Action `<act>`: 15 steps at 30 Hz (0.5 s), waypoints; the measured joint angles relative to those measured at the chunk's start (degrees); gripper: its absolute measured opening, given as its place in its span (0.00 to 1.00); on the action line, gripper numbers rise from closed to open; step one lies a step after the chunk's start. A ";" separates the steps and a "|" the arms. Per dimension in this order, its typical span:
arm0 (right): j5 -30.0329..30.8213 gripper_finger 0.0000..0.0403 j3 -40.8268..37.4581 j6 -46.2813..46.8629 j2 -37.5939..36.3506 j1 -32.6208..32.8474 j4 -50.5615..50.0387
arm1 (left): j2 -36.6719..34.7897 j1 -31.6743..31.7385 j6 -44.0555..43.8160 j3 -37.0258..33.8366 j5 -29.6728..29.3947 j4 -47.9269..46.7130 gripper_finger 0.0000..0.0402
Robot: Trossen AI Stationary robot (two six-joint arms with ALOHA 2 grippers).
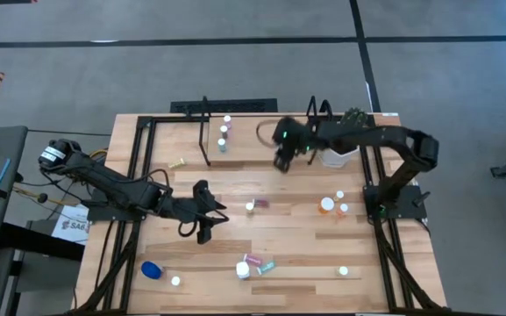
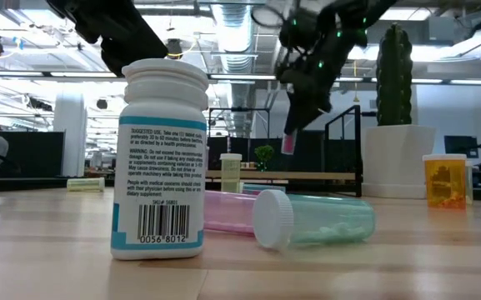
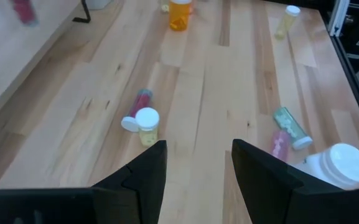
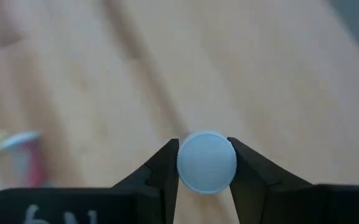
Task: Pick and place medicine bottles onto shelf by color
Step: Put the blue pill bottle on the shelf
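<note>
Right tool [image 4: 205, 163] is up off the counter [image 1: 288, 237], pinching a small pink bottle [image 2: 289, 143] by its white cap, fingers [image 4: 164, 171] pressed to either side. In the low view the bottle hangs below the tool, above the shelf [image 1: 245, 133] at the far side. From above, that tool sits over the shelf's right part, beside the white plant pot [image 1: 338, 158].

Three little bottles [image 1: 224, 132] stand on the shelf's left part already.

Left tool [image 1: 205, 211] hovers well above the counter's middle-left, jaws parted and empty. Just ahead of it, a yellow bottle [image 3: 147, 123] stands with a pink one [image 3: 137, 109] lying against it.

Near edge: a big white bottle [image 2: 160, 158] upright, with a teal vial [image 2: 315, 219] and a pink vial [image 2: 226, 212] lying beside it. Blue bottle [image 1: 152, 269] at near left. Orange bottle [image 1: 326, 205] stands over on the right, and a yellow-green vial [image 1: 177, 163] lies at far left.
</note>
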 joint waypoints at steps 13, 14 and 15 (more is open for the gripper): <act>-0.02 0.33 0.00 -2.08 1.02 -10.25 2.36 | 0.00 3.22 2.85 0.00 0.52 -0.02 0.42; 0.00 0.34 0.00 -4.30 1.02 -10.01 2.68 | 0.00 3.43 2.86 0.00 0.52 -0.01 0.42; 0.00 0.34 0.00 -6.57 1.02 -9.68 3.37 | 0.00 3.61 2.86 0.00 0.52 -0.01 0.42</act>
